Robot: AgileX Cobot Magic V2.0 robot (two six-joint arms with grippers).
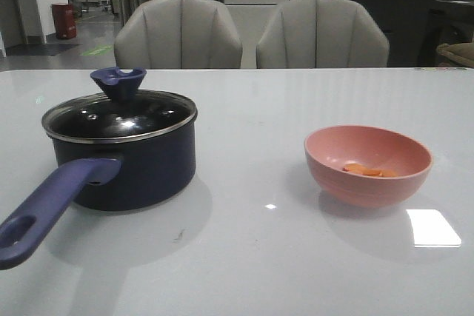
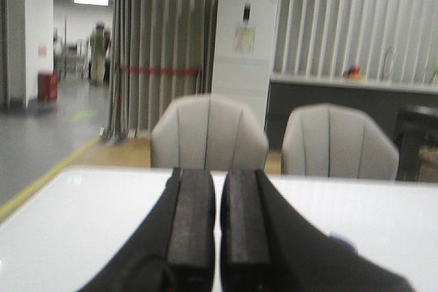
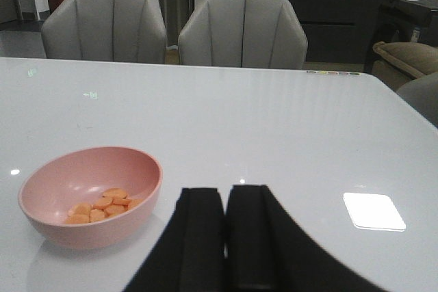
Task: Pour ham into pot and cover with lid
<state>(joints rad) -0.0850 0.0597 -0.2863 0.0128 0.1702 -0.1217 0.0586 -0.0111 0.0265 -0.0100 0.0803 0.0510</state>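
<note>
The dark navy pot (image 1: 133, 172) stands on the left of the white table, its long purplish handle (image 1: 52, 209) pointing toward the front left corner. The glass lid (image 1: 122, 118) sits on the pot, blue knob (image 1: 118, 81) upward. Several small orange ham slices (image 1: 366, 170) lie in a pink bowl (image 1: 370, 183) on the right; they show as ham (image 3: 102, 206) in the bowl (image 3: 41, 227) ahead of my right gripper (image 3: 226, 193). That gripper is shut and empty, held back well short of the bowl. My left gripper (image 2: 218, 176) is shut and empty above bare table. Neither gripper shows in the front view.
Two grey chairs (image 1: 178, 35) (image 1: 322, 35) stand behind the table's far edge. A bright light reflection (image 1: 433, 227) lies on the tabletop near the bowl. A small purple patch (image 2: 342, 241) peeks past the left fingers; I cannot tell what it is.
</note>
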